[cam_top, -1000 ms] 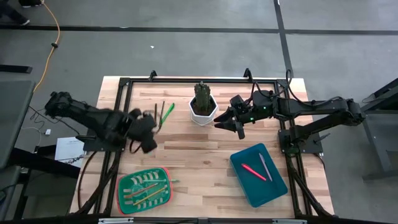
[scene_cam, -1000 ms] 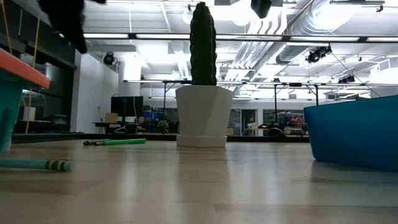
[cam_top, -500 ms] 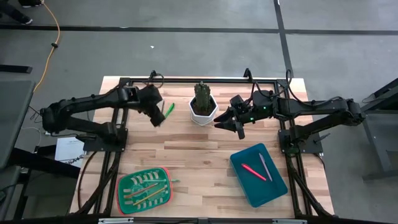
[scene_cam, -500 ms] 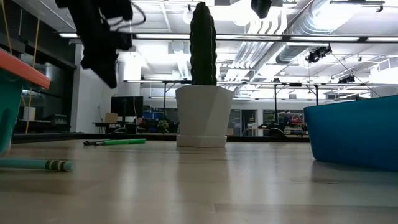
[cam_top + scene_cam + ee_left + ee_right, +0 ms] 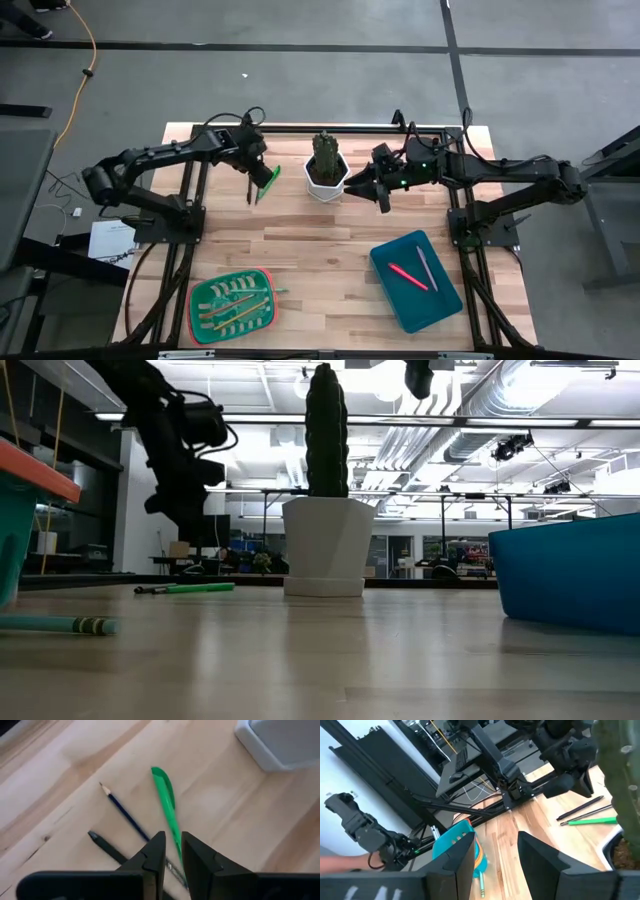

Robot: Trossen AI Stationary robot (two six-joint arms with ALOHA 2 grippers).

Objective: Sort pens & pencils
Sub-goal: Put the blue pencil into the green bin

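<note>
Worktop (image 5: 300, 250): pale wood planks inside a dark frame; it carries everything below.

Blue bin (image 5: 417, 281): near right. We count two pens in it, one pink-red (image 5: 408, 276) and one pale grey (image 5: 426, 268), lying just beside each other.

Green tray (image 5: 232, 305): near left, holding several pencils (image 5: 236, 300) laid roughly side by side. In the low view one more pencil (image 5: 60, 625) lies on the worktop just beside the tray.

White pot with cactus (image 5: 326, 168): far centre, upright, between the two arms.

Left hand (image 5: 171, 854): far left of centre, over the last loose group, and holding nothing. Its fingers stand narrow, a slim gap between them. Its wrist view shows that gap over the green pen (image 5: 168, 804), with a blue-bodied pencil (image 5: 126, 814) and a dark pencil (image 5: 106, 846) close alongside.

Right hand (image 5: 383, 199): waits just right of the pot, off the worktop. Its fingers (image 5: 538, 859) stand apart and empty.

Hazards, as we judge them:
- The three sticks fan out from nearly one point, so a closing pinch there may catch a pencil along with the pen, and the wrong item could go to the blue bin.
- With so narrow an opening, a slightly offset descent may land a fingertip on the pen and roll it toward the pot instead of straddling it.
</note>
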